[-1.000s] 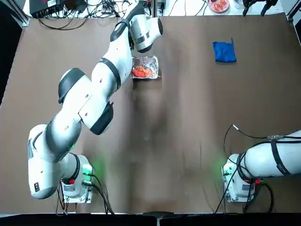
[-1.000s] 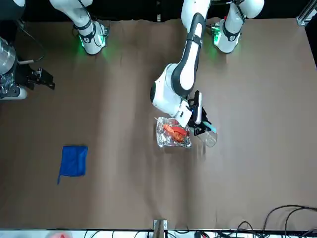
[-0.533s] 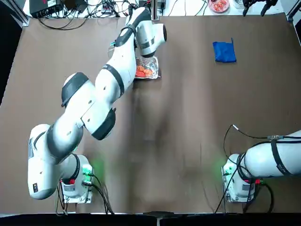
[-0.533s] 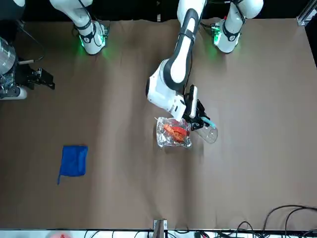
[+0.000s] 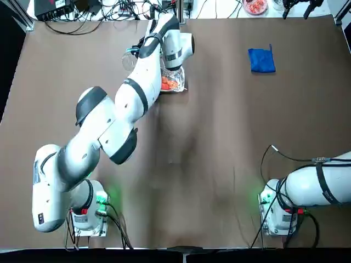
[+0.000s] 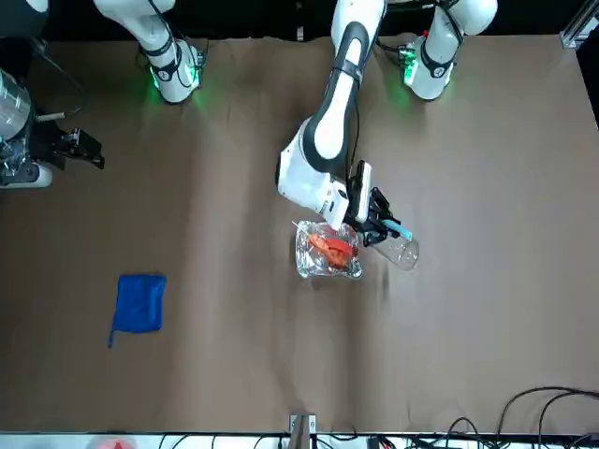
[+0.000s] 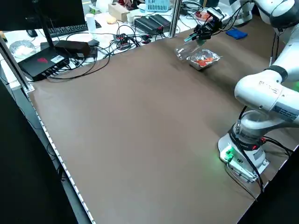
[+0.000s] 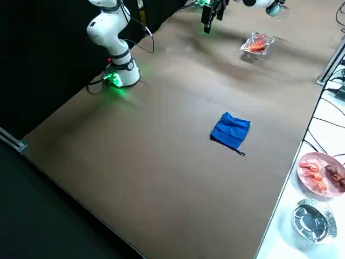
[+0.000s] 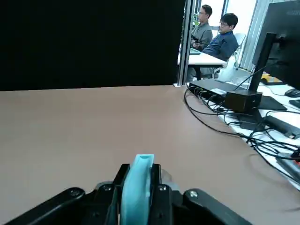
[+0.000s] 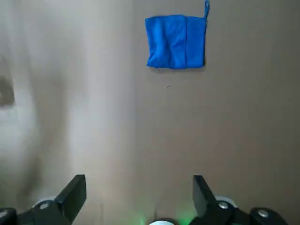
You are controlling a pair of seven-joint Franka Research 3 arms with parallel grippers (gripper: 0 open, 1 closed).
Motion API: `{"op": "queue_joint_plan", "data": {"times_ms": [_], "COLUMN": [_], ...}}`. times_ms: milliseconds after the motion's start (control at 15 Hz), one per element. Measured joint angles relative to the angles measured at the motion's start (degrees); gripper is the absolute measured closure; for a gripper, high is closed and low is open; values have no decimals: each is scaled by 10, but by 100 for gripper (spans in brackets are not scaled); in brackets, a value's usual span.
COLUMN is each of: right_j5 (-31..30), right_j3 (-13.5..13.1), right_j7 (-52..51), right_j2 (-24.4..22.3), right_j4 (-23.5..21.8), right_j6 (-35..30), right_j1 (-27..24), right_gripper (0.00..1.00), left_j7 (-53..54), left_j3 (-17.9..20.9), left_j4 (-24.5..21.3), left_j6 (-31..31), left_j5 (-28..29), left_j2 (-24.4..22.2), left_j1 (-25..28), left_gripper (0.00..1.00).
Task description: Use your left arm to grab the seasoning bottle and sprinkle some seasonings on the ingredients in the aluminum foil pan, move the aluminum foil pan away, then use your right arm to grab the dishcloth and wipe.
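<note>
Clear seasoning bottle (image 6: 401, 251) clamped at its cap in my left gripper (image 6: 379, 225) — it's just beside the aluminum foil pan (image 6: 328, 251). Right gripper (image 10: 139, 197) parked, fingers wide. Count: one bottle, one pan, one ingredients (image 6: 330, 248) heap, one dishcloth (image 6: 138, 302) — only the cloth well apart.

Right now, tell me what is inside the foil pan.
The aluminum foil pan holds a small heap of red-orange ingredients. In the top view the left arm covers part of the pan, so that part's contents are hidden there.
</note>
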Motion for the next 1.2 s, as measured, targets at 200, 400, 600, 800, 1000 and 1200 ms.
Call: {"op": "queue_joint_plan", "data": {"times_ms": [200,400,600,800,1000,1200], "right_j5": [0,0,0,0,0,0], "right_j3": [0,0,0,0,0,-1], "right_j7": [0,0,0,0,0,0], "right_j2": [0,0,0,0,0,0], "right_j4": [0,0,0,0,0,0], "right_j6": [0,0,0,0,0,1], "right_j1": [0,0,0,0,0,-4], "right_gripper": [0,0,0,0,0,0], "left_j7": [0,0,0,0,0,0], "left_j3": [6,10,14,15,16,17], "left_j4": [13,18,25,31,35,40], "left_j6": [-3,-4,-5,-5,-10,-41], "left_j5": [2,4,14,15,15,-7], "left_j2": [2,2,2,2,2,1], "left_j1": [-3,-11,-16,-16,-20,-23], "left_gripper": [77,77,77,77,77,77]}}
